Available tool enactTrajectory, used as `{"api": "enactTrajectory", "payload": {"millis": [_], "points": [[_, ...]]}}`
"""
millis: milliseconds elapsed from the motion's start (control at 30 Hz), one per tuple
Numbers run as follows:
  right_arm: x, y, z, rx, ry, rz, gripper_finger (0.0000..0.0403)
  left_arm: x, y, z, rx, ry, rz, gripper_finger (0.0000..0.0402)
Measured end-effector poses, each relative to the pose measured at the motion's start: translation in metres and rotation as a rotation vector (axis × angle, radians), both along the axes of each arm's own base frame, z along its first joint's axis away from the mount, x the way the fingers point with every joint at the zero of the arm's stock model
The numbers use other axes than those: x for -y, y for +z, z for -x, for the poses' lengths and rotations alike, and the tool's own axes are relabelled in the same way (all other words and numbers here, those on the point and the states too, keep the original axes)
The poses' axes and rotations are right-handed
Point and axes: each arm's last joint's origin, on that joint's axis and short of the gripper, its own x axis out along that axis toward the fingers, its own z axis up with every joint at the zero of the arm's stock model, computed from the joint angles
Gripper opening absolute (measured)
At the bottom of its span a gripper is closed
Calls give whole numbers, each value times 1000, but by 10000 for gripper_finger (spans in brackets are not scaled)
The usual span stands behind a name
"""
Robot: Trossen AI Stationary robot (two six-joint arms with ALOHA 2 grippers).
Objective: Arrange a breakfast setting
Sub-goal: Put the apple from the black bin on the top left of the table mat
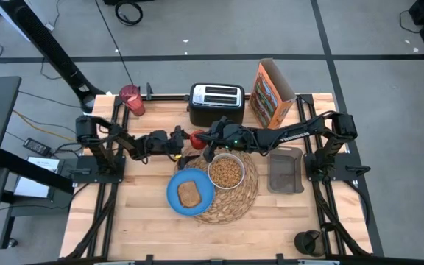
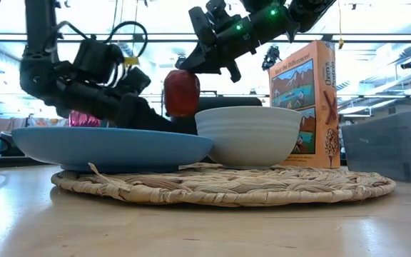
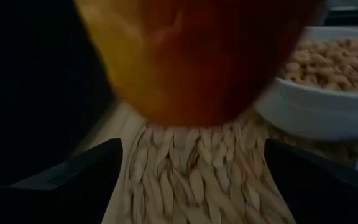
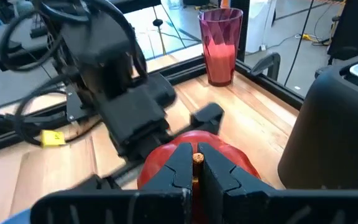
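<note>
A red apple (image 2: 182, 91) hangs above the far left rim of the woven placemat (image 1: 234, 210), and my right gripper (image 4: 197, 163) is shut on it from above. My left gripper (image 3: 191, 180) stands open, just below the apple. Its fingers are below the apple, not around it, apart from it. On the mat sit a blue plate (image 1: 175, 193) bearing a toast slice (image 1: 189, 194) and a white bowl (image 1: 226, 171) filled with cereal. A pink cup (image 1: 131, 99) stands at the far left corner. My right gripper pinches the apple's short stem (image 4: 197, 159) between its two fingertips, coming from the table's right and slanting down. The apple hangs below the fingers, upright and clear of the mat.
A black toaster (image 1: 216, 101) and an upright cereal box (image 1: 271, 92) stand along the far edge behind the apple. A grey tray (image 1: 285, 171) lies right of the mat. Bare wood shows at the near left.
</note>
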Motion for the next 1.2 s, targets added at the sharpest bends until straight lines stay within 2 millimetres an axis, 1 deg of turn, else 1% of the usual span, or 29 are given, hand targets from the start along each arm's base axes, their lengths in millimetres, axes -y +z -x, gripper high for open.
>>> {"api": "enactTrajectory", "payload": {"millis": [100,167,300,400,500,633,833,933,1100,1200], "points": [[2,-1,0,-14,-6,0,13,3,3,12,-12,-6,-21,396],[3,-1,0,-13,-2,-3,13,6,2,25,-48,-5,-11,396],[3,-11,-2,-50,3,-6,13,11,5,47,-63,-2,5,396],[3,-18,-6,-51,6,-17,13,14,12,61,-20,3,16,396],[3,-27,-10,-55,17,-32,13,16,21,70,49,11,35,396],[1,-40,-15,-79,25,-50,13,17,38,74,136,14,30,396],[0,-54,-19,-97,39,-73,13,18,64,80,288,19,1,396],[0,-63,-22,-110,41,-81,13,19,72,83,335,24,3,396],[0,-74,-24,-128,54,-94,13,19,86,80,335,23,9,396],[0,-77,-26,-120,50,-111,14,18,91,78,309,24,14,396]]}}
